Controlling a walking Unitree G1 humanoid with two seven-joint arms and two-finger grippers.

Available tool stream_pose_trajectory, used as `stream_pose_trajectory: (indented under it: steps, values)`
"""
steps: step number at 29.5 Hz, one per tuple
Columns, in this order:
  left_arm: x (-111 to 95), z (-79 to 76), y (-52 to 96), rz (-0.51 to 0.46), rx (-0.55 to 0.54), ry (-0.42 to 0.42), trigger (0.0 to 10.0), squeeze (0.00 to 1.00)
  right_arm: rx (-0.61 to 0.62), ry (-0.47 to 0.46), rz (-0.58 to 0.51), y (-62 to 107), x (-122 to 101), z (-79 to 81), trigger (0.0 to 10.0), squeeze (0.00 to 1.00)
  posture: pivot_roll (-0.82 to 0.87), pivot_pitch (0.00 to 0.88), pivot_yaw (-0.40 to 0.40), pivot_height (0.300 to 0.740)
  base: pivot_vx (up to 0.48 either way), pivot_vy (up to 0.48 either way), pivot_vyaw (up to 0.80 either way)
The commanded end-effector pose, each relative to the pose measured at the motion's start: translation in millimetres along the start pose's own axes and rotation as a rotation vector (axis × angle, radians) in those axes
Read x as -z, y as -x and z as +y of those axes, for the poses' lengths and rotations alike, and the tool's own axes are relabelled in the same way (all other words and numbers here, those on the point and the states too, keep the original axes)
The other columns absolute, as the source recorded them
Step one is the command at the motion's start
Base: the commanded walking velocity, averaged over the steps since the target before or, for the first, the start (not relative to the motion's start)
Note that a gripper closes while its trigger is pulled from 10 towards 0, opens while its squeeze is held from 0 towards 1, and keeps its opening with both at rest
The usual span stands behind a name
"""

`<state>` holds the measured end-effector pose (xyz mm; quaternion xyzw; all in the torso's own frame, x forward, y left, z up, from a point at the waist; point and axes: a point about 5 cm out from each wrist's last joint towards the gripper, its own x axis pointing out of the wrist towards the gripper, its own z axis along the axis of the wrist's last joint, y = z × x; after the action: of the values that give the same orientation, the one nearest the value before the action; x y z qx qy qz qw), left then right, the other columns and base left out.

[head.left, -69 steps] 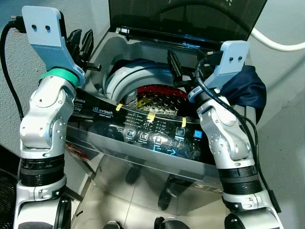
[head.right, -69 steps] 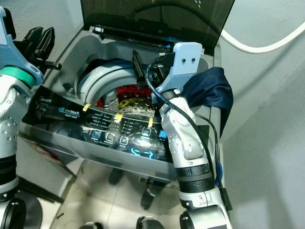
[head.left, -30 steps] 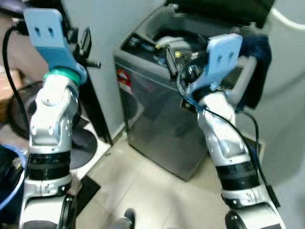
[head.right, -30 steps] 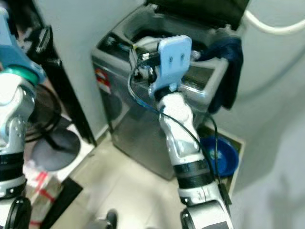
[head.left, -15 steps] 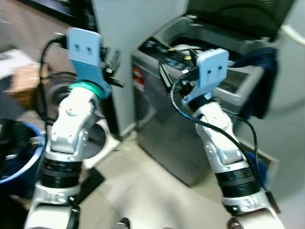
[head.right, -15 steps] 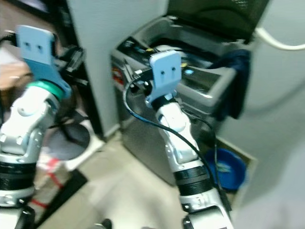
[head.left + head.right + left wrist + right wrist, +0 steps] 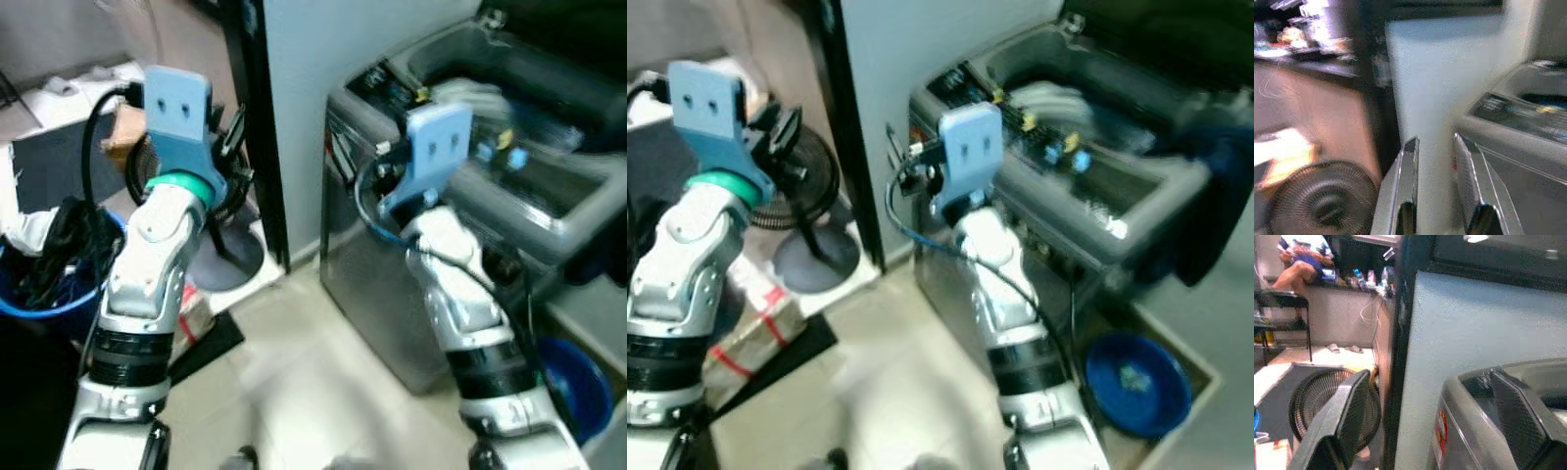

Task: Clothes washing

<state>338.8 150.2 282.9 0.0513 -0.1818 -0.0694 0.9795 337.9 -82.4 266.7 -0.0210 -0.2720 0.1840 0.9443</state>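
Two grippers, the left gripper [image 7: 1437,186] with narrowly parted fingers and the right gripper [image 7: 1425,416] spread wide, were raised empty over pale glossy floor tiles [image 7: 294,362], the boxy grey washing machine [image 7: 392,294] at far right, a blue basket [image 7: 59,294] of dark clothes [image 7: 59,255] at left beside a round wire fan [image 7: 813,176].

- The left gripper [image 7: 1440,196] has its two fingers [image 7: 1403,196] parted with nothing between them.
- Past the fingers stands a pale wall panel [image 7: 1449,73].
- A grey washing machine [image 7: 1513,137] sits beside that panel.
- A round floor fan [image 7: 1322,205] stands low on the other side, blurred.
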Motion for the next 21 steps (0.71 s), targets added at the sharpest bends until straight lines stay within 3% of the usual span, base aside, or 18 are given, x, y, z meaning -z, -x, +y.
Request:
stream_pose_trajectory:
  steps: [1,21]
  values:
    - [-1.1,-8.2,0.2,-0.007,0.025,0.002,10.0,0.0,0.016,-0.004,0.032,7.1,8.3,-4.5,10.0,0.0,0.02,0.023,0.015,0.74,0.0,0.0,0.79]
    - [-0.5,-5.7,-0.3,-0.006,0.007,-0.007,10.0,0.0,0.01,-0.029,0.028,7.4,8.7,-0.9,10.0,0.0,0.02,0.029,0.021,0.74,0.0,0.0,0.79]
